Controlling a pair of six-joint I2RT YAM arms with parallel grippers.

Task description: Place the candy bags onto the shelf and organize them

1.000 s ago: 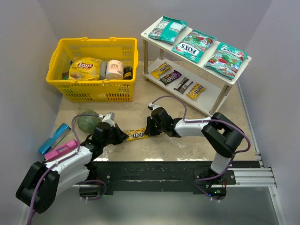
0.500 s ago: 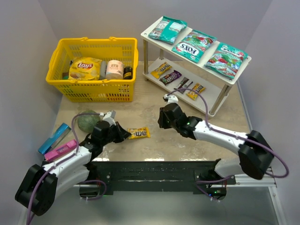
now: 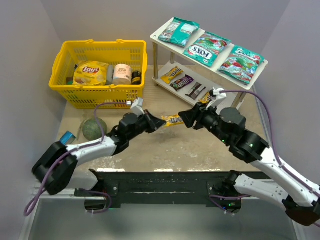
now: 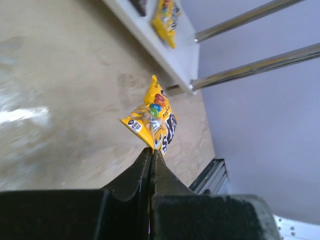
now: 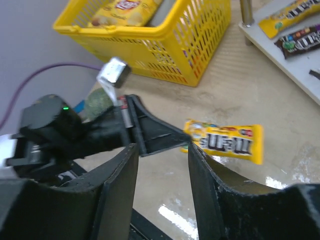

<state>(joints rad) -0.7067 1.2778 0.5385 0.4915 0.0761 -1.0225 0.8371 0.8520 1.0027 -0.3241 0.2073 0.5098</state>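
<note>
Our left gripper (image 3: 158,122) is pinched tight on one corner of the yellow M&M's packet (image 3: 173,120), holding it out sideways, to the right of the yellow basket (image 3: 102,44). Close to the packet's other end our right gripper (image 3: 185,116) faces it with fingers (image 5: 117,190) spread and nothing between them. Further right stands the white shelf (image 3: 226,104), with three teal candy bags (image 3: 206,48) on its top board and small packets (image 3: 181,81) lying on the lower one.

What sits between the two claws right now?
Only the small yellow glossy candy packet, pinched at one end by the shut left claw and reaching toward the open right claw; the top external view shows it.
</note>
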